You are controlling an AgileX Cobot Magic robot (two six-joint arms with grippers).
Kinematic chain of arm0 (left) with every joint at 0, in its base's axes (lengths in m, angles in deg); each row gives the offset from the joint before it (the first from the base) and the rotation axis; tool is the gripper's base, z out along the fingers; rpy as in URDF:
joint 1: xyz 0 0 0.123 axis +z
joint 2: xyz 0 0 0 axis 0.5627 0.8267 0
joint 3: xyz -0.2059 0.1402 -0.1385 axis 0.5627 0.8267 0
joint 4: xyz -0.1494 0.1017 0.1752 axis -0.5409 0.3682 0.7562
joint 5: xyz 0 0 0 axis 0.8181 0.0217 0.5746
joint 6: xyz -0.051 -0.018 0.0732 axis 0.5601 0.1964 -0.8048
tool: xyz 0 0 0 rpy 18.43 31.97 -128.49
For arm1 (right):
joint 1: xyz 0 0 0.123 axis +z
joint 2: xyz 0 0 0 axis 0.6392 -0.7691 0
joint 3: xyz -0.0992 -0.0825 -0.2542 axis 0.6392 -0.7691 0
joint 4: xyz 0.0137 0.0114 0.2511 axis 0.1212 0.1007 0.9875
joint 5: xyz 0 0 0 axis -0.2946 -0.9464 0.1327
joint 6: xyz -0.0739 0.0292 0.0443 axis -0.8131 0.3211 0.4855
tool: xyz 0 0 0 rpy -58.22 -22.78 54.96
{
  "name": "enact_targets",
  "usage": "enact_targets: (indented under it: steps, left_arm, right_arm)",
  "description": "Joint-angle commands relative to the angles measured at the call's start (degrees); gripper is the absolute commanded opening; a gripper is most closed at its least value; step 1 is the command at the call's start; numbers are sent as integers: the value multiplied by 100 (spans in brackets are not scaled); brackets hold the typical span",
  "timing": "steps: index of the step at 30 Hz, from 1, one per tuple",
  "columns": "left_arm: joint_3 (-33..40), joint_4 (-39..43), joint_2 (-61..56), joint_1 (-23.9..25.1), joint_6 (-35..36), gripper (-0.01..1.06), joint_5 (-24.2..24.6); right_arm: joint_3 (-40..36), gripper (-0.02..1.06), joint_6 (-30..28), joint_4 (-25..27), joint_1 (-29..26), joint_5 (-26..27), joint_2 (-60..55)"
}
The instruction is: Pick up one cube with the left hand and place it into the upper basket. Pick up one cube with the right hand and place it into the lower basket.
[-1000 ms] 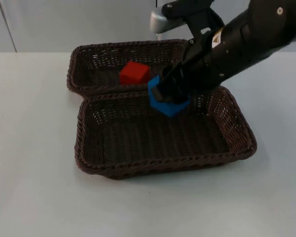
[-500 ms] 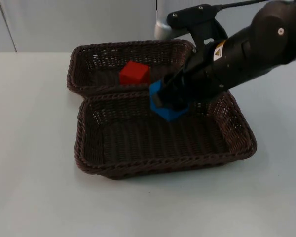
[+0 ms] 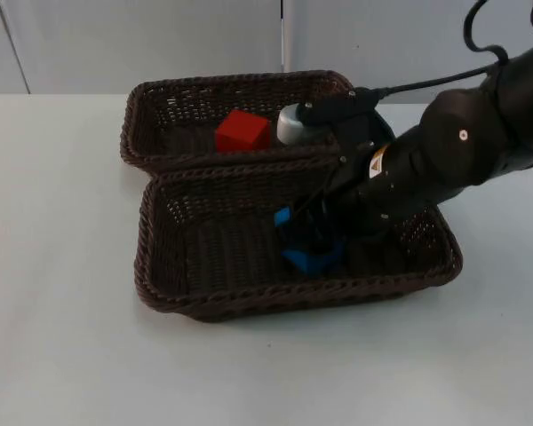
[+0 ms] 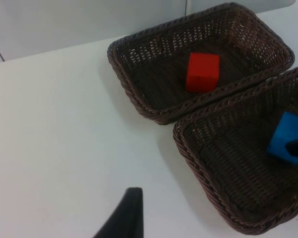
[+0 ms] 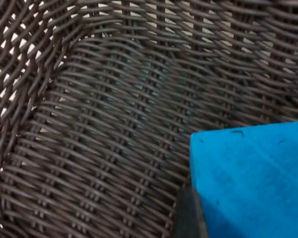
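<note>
A red cube [image 3: 242, 131] [image 4: 202, 72] lies inside the upper wicker basket [image 3: 160, 89] [image 4: 139, 94]. My right gripper [image 3: 306, 235] reaches down into the lower basket [image 3: 249, 302] [image 4: 198, 163], shut on a blue cube [image 3: 311, 259] [image 4: 285, 144]. The cube is low over the basket's woven floor, right of its middle; whether it touches the floor I cannot tell. The right wrist view has the blue cube [image 5: 248, 178] close up, a dark fingertip [image 5: 188, 218] against its side. My left gripper [image 4: 131, 218] waits over bare table to the left of both baskets.
The two dark baskets stand edge to edge in the middle of the white table [image 3: 62, 266]. The right arm's bulk [image 3: 444, 160] hangs over the lower basket's right half. A grey partition wall [image 3: 142, 35] closes the far side.
The right gripper has come down and forward with the blue cube, from above the shared rim of the baskets to deep inside the lower one. The red cube has stayed put.
</note>
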Motion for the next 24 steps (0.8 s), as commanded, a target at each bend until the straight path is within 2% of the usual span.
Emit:
enact_targets:
  steps: [1,2,3,7,8,10,18,22,24]
  left_arm:
    - [33,1,-25,-23,44,99,-17]
    - [33,1,-25,-23,44,99,-17]
    - [33,1,-25,-23,44,99,-17]
    - [33,1,-25,-23,44,99,-17]
    - [33,1,-25,-23,44,99,-17]
    - [33,1,-25,-23,44,99,-17]
    - [33,28,-25,-23,44,99,-17]
    - [33,28,-25,-23,44,99,-17]
    - [33,28,-25,-23,44,99,-17]
  right_arm:
    - [-6,23,7,8,27,76,3]
    - [-6,33,7,8,27,76,3]
    - [-6,33,7,8,27,76,3]
    - [-6,73,17,8,27,67,3]
    - [-6,73,17,8,27,67,3]
    - [-6,83,17,116,27,67,27]
    - [-6,84,1,99,27,-242,543]
    - [-6,84,-277,99,27,-569,989]
    - [-6,84,-451,99,27,-992,1377]
